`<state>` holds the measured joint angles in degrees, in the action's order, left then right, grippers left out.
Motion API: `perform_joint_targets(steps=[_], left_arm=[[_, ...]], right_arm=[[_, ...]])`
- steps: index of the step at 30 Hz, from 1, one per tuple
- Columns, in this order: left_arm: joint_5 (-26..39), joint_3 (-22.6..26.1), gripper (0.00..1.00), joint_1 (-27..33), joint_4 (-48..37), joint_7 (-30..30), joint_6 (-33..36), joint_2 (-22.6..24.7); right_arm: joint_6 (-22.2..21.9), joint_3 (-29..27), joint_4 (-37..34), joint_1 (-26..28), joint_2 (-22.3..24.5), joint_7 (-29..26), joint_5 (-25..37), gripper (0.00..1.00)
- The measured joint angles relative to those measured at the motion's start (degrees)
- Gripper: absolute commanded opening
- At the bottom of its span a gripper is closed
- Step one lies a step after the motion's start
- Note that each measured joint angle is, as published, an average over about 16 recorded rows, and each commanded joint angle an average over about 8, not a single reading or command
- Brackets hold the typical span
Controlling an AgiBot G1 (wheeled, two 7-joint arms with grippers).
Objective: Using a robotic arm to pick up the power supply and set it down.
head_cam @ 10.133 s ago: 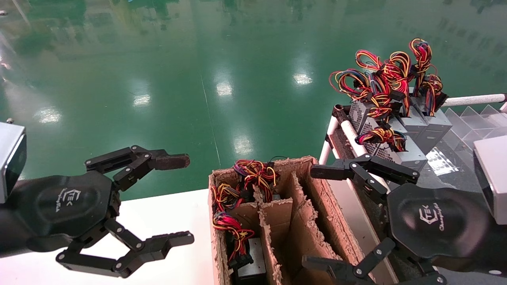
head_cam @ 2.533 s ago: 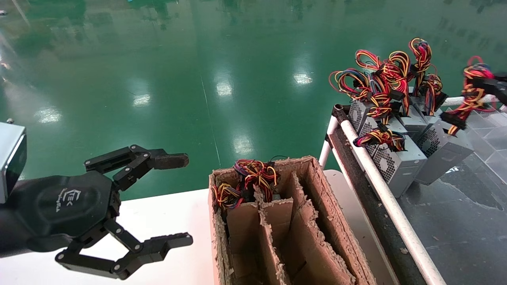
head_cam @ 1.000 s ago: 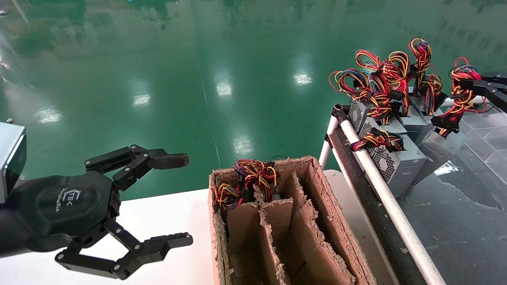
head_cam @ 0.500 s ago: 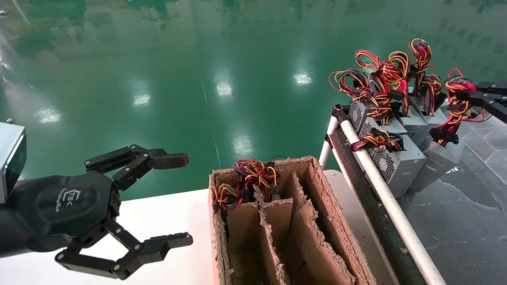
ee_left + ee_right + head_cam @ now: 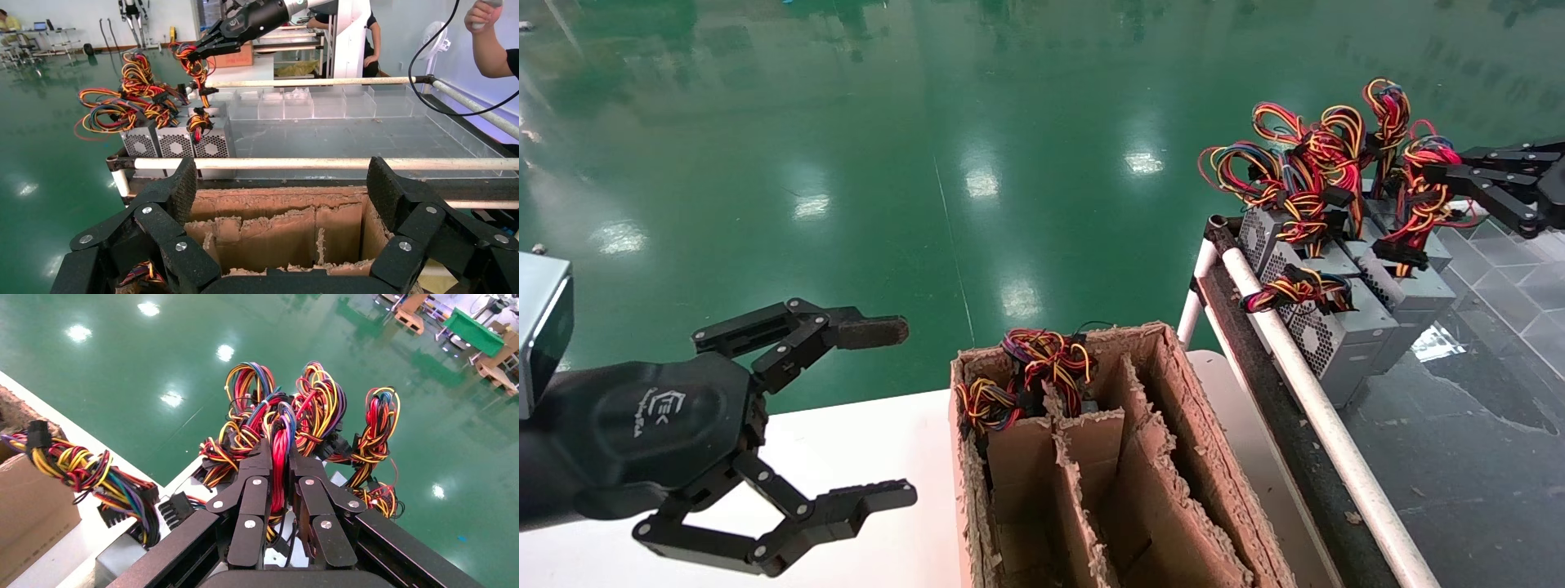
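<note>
At the right edge of the head view my right gripper (image 5: 1430, 167) is shut on the red, yellow and black wire bundle (image 5: 1422, 196) of a grey power supply (image 5: 1418, 287). Its box hangs in line with two other power supplies (image 5: 1336, 327) on the rack. The right wrist view shows red wires (image 5: 278, 459) pinched between the gripper's (image 5: 278, 447) black fingers. The left wrist view sees this grip from afar, above the row of vented boxes (image 5: 211, 144). My left gripper (image 5: 887, 412) is open and idle over the white table (image 5: 870, 441).
A torn cardboard box (image 5: 1173, 457) with dividers stands on the table; wires (image 5: 1034, 359) show in its far-left compartment. A white pipe rail (image 5: 1303, 376) edges the dark rack. Clear plastic bins (image 5: 300, 104) line the rack's back. A person's arm (image 5: 489, 43) is beyond it.
The right gripper has carried the hanging power supply leftward and down into line with the row on the rack. Ten seconds ago it hovered open beside the cardboard box. The left arm has not moved.
</note>
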<state>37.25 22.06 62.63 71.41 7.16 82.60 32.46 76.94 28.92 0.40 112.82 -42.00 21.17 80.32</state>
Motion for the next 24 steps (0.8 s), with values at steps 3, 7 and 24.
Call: perform_joint_targets(steps=[3,7,24], left_arm=[[0.00,0.00,1.00,0.00,0.00,0.00,0.00,0.00],[0.00,0.00,1.00,0.00,0.00,0.00,0.00,0.00],[0.00,0.00,1.00,0.00,0.00,0.00,0.00,0.00]], right_arm=[[-0.66,-0.10,-0.22,-0.19,-0.50,-0.05,-0.14,0.74],[-1.11,-0.17,-0.43,-0.46,-0.93,-0.11,-0.24,1.00],[-0.49,-1.18,-1.39,-1.25,-1.08,-1.20,-1.68,1.00]])
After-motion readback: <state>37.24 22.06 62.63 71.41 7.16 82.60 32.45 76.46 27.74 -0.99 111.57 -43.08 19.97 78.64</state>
